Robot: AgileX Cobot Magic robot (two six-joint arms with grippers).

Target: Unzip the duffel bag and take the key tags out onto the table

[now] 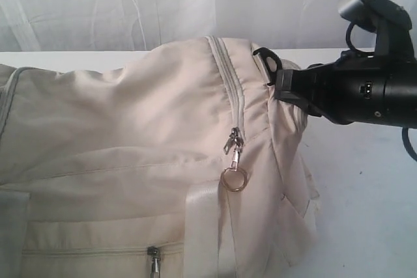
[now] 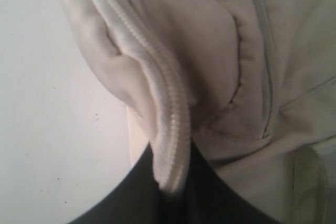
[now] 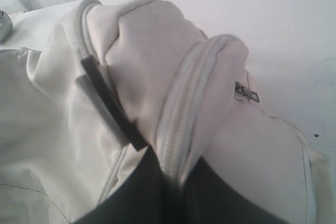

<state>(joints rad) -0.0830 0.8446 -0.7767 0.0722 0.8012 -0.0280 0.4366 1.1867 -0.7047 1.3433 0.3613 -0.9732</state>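
Pinching tight with the left gripper (image 2: 170, 184) on a zipper ridge of the large cream-beige fabric duffel bag (image 1: 130, 128), fold right between the jaws. Likewise the right gripper (image 3: 170, 179), nipped shut on zippered fabric (black plastic buckle (image 3: 113, 106) just beside). Round metal ring pull (image 1: 234, 179) dangling apart from it; flat white table (image 1: 365, 187) beneath.

A white counter (image 1: 365, 213) carries one thing, a large cream-beige duffel bag (image 1: 130, 135) lying slumped on it. The bag reaches close to the far edge. Bare white surface shows in a strip along that edge and toward the right edge.
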